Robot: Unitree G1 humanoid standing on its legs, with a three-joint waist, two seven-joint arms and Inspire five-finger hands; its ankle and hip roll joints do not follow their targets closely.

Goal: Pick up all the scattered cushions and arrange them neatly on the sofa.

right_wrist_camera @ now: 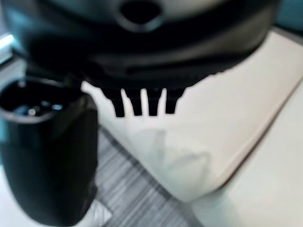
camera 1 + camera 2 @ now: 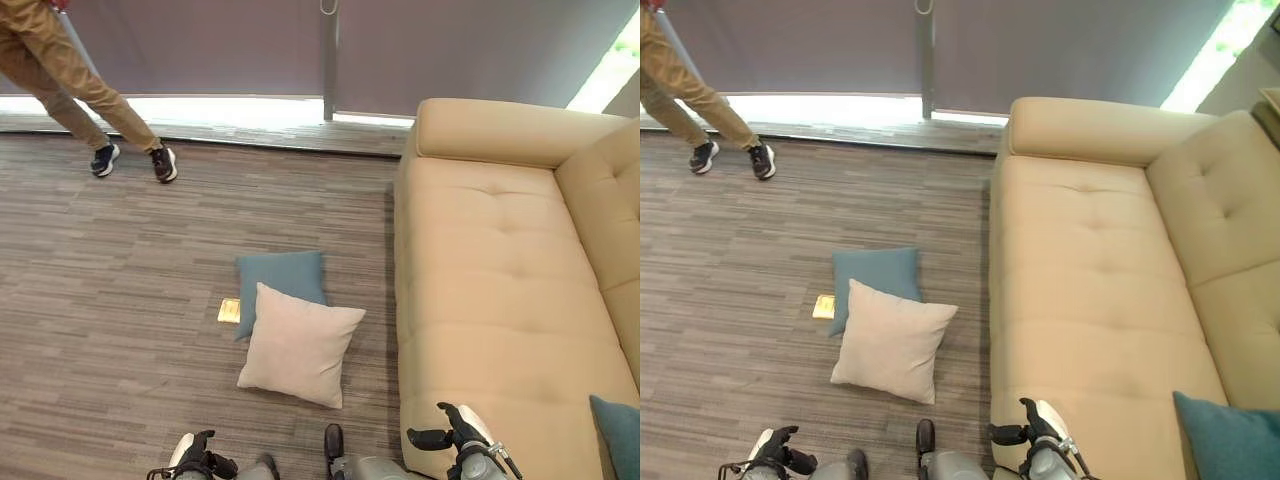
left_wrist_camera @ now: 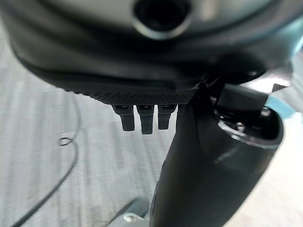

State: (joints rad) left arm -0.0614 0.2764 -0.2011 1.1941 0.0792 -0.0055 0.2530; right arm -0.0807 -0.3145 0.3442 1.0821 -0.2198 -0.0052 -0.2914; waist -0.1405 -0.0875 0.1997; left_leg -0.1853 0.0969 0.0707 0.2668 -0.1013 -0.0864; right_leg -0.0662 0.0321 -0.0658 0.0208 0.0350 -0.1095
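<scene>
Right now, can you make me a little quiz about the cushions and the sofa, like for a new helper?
1. True or false: the beige cushion lies partly on top of the blue-grey cushion on the floor.
2. Where is the teal cushion? A) on the sofa seat, B) on the floor by the window, C) in the right hand.
3. Fill in: beside the floor cushions lies a small ____ coloured flat object.

Key: 1 true; 2 A; 3 yellow. Neither the right hand nor the left hand holds anything.
</scene>
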